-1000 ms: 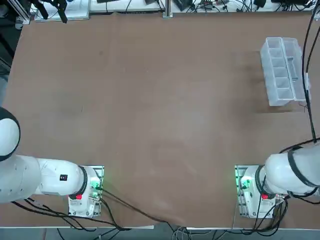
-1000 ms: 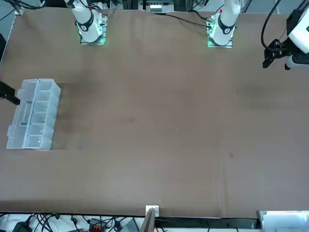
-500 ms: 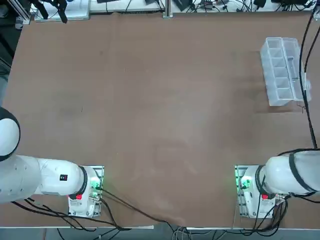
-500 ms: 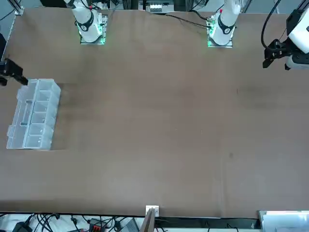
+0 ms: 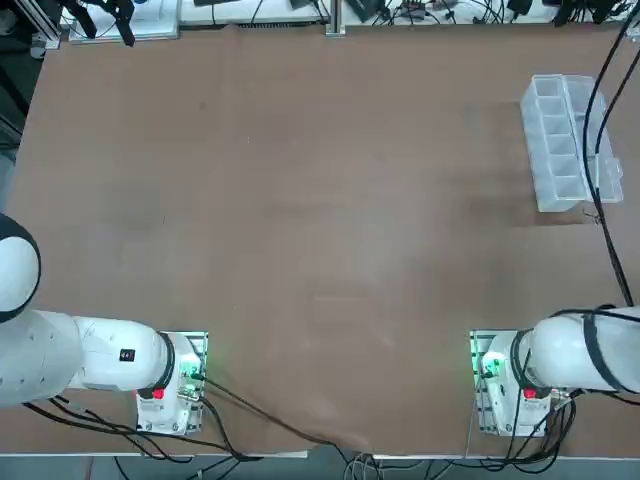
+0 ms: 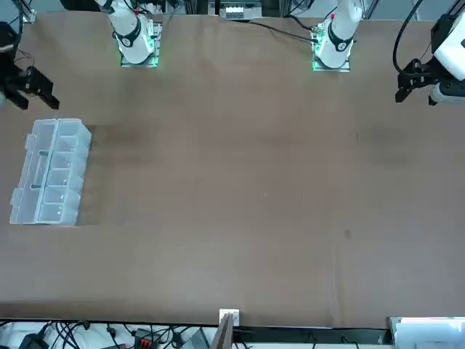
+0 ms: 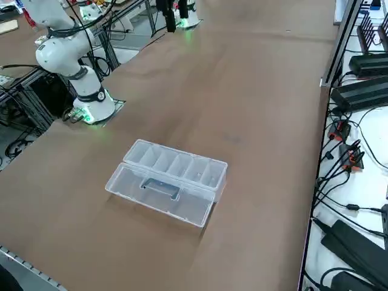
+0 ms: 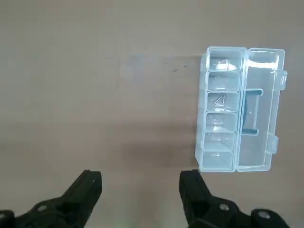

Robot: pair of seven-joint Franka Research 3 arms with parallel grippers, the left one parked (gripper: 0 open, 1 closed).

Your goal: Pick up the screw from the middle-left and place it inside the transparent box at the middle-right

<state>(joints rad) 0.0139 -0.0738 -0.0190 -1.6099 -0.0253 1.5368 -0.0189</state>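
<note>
— One screw (image 5: pixel 164 218), is it? Where?
— Middle left of the overhead view, a tiny dark sliver lying alone on the bare brown table (image 5: pixel 350 250). In the front view it sits middle right.
— And the box (image 5: pixel 553 143)?
— Upper right of the overhead view, close to the table's edge and well apart from the screw. Its lid lies flat and open beside a single row of small compartments.
— Is the right gripper (image 8: pixel 141 180) holding anything?
— No. Its two dark fingers are spread wide with only table between them. In the front view it hangs at the upper left edge, just above the box in the frame, not touching it.
</note>
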